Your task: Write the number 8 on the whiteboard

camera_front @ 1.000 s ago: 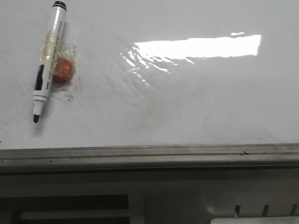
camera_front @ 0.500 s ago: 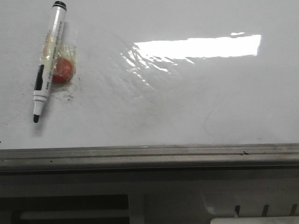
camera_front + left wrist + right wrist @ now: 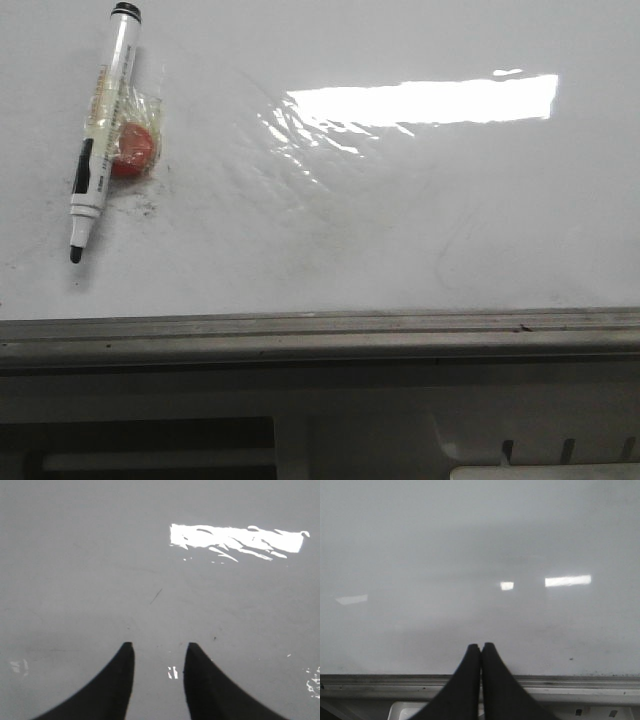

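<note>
The whiteboard (image 3: 400, 220) fills the front view, glossy white with faint grey smudges and a bright glare patch; its grey metal rim (image 3: 320, 335) runs along the near edge. No number 8 shows on it. A white marker (image 3: 100, 130) with black ends lies uncapped at the board's far left, tip toward the rim. Neither gripper shows in the front view. My left gripper (image 3: 157, 647) is open and empty over bare board (image 3: 100, 570). My right gripper (image 3: 481, 646) is shut and empty over the board (image 3: 470, 555) near the rim (image 3: 580, 682).
A small red round thing in clear wrap (image 3: 133, 145) lies touching the marker's right side. Below the rim is the robot's grey base with dark slots (image 3: 150, 440). A short dark mark (image 3: 156, 596) lies on the board in the left wrist view.
</note>
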